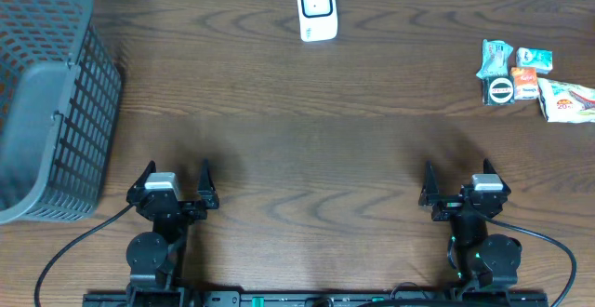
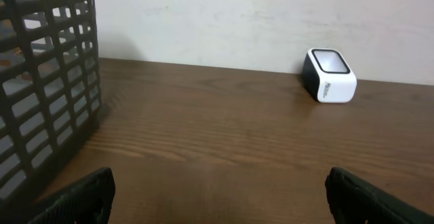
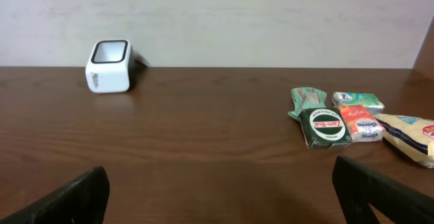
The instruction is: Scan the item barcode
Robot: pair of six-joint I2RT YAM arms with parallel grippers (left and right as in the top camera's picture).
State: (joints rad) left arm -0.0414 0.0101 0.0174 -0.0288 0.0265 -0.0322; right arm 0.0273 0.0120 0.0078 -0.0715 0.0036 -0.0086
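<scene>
A white barcode scanner [image 1: 316, 9] stands at the middle of the table's far edge, its window facing up; it also shows in the left wrist view as the scanner [image 2: 330, 76] and in the right wrist view as the scanner [image 3: 108, 66]. Several small packaged items lie at the far right: a dark box with a round label [image 1: 501, 89] [image 3: 325, 127], a green packet [image 1: 494, 58], an orange packet [image 1: 526, 80] and a white bag [image 1: 567, 100]. My left gripper [image 1: 178, 171] [image 2: 220, 200] and right gripper [image 1: 457, 173] [image 3: 224, 197] rest near the front edge, both open and empty.
A grey plastic mesh basket [image 1: 46, 93] [image 2: 41, 81] fills the left end of the table, just left of and beyond the left gripper. The dark wooden table [image 1: 307, 140] ends at a pale wall behind the scanner.
</scene>
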